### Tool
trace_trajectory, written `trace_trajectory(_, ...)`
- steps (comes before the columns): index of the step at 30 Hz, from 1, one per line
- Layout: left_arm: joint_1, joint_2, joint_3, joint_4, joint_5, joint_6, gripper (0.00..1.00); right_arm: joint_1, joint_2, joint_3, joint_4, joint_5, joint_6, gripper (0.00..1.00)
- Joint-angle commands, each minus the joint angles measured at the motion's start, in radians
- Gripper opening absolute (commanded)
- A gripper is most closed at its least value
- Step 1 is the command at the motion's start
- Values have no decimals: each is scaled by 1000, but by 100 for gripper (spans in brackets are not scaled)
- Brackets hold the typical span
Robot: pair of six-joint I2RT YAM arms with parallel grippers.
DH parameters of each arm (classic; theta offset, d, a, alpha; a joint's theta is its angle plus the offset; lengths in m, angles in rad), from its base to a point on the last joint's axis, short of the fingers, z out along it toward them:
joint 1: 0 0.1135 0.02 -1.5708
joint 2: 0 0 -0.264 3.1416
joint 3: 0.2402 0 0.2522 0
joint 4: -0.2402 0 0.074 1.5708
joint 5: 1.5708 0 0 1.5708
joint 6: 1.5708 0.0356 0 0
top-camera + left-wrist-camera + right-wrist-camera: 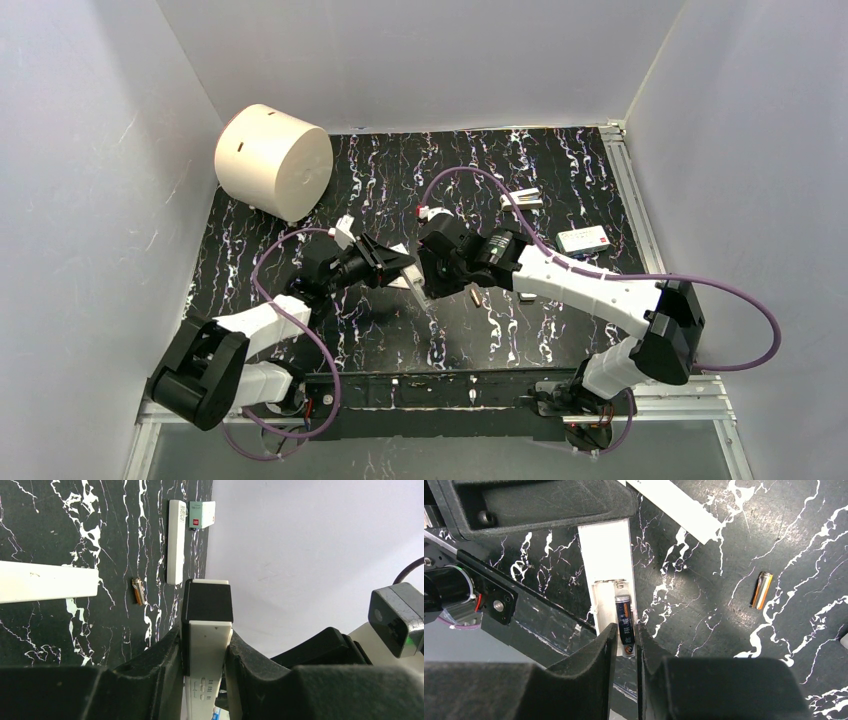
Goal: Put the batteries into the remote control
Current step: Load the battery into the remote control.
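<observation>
My left gripper (206, 652) is shut on the white remote control (207, 645), holding it above the table with its dark end (207, 600) pointing away. In the right wrist view the remote (606, 555) shows its open battery recess (602, 605). A dark labelled battery (624, 622) lies lengthwise in that recess, pinched between the fingertips of my right gripper (625, 642). A second, copper-tinted battery (762, 590) lies loose on the black marble table (474, 297). From above, the two grippers meet at mid-table, left (403, 263) and right (428, 283).
A plain white strip (176, 541) and a white box with a red mark (202, 515) lie at the far right of the table (560, 160). Another white bar (47, 581) lies near the grippers. A big white cylinder (272, 160) stands at the back left. Grey walls enclose the table.
</observation>
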Motion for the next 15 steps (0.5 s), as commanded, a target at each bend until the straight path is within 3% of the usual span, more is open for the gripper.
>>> trace_trajectory(1, -20, -20, 8, 141, 77, -92, 0, 0, 28, 43, 44, 39, 13, 28)
trace_trajectory(10, -20, -27, 14, 141, 94, -66, 0, 1, 46, 52, 56, 46, 0, 28)
trace_trajectory(15, -20, -30, 15, 141, 103, -67, 0, 0, 55, 51, 67, 60, -7, 19)
